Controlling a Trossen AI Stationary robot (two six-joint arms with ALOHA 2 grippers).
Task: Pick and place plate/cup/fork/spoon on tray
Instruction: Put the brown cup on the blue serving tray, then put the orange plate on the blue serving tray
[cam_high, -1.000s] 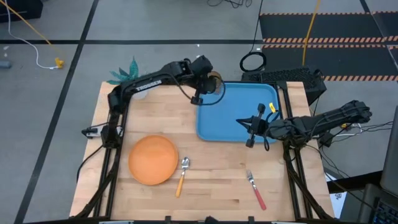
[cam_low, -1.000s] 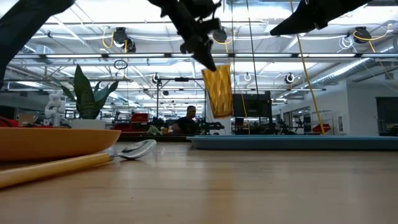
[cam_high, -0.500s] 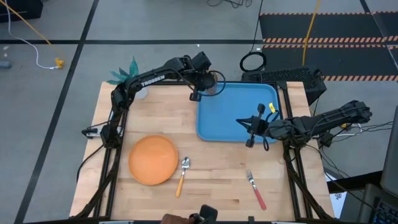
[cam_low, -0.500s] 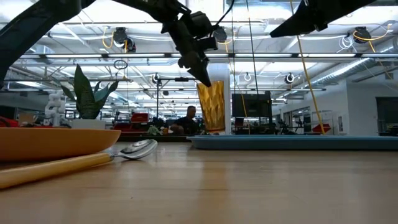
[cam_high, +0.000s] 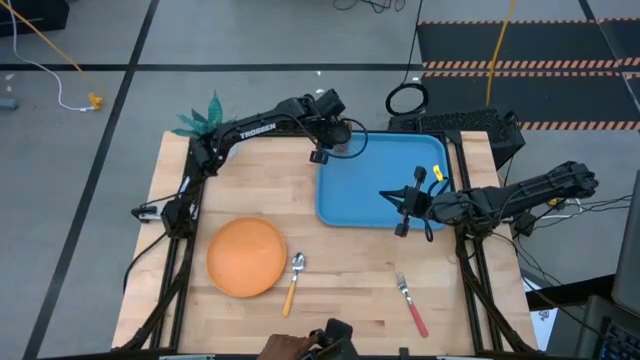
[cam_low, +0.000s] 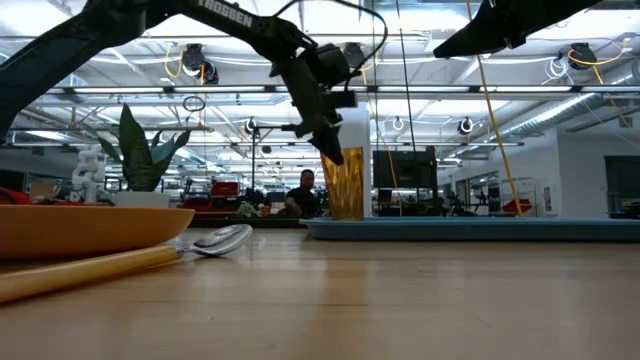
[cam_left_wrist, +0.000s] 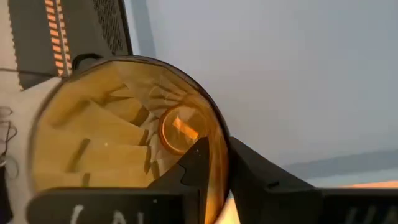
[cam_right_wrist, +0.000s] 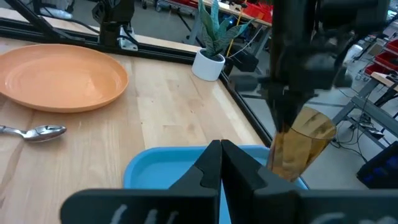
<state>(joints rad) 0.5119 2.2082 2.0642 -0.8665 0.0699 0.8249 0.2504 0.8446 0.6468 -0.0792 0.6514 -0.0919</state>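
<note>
The amber cup (cam_high: 343, 141) is over the far left corner of the blue tray (cam_high: 365, 195). My left gripper (cam_high: 322, 150) is starting to open on the cup's rim. In the low view the cup (cam_low: 343, 185) is nearly upright with its base down at the tray's rim (cam_low: 470, 228). I cannot tell whether the base touches the tray floor. My right gripper (cam_high: 390, 198) hovers shut and empty over the tray's right half. The orange plate (cam_high: 246, 256), the spoon (cam_high: 293, 282) and the fork (cam_high: 411, 305) lie on the table near its front. My left gripper is loosening from the cup's wall at the rim (cam_left_wrist: 216, 146), one finger (cam_left_wrist: 193, 168) inside the cup and one (cam_left_wrist: 261, 177) outside. The fingers come from above, slanting down from the table's left. The cup hangs below them, nearly upright, mouth up.
A white pot with a green plant (cam_high: 205, 118) stands at the table's far left corner. A person's hand (cam_high: 295, 346) with a dark object shows at the table's near edge. Bare wood lies between the plate and the tray.
My left gripper has gone down toward the tray's far left corner with the cup. The cup has dropped from well above the tray to rim level and has swung from tilted to nearly upright.
</note>
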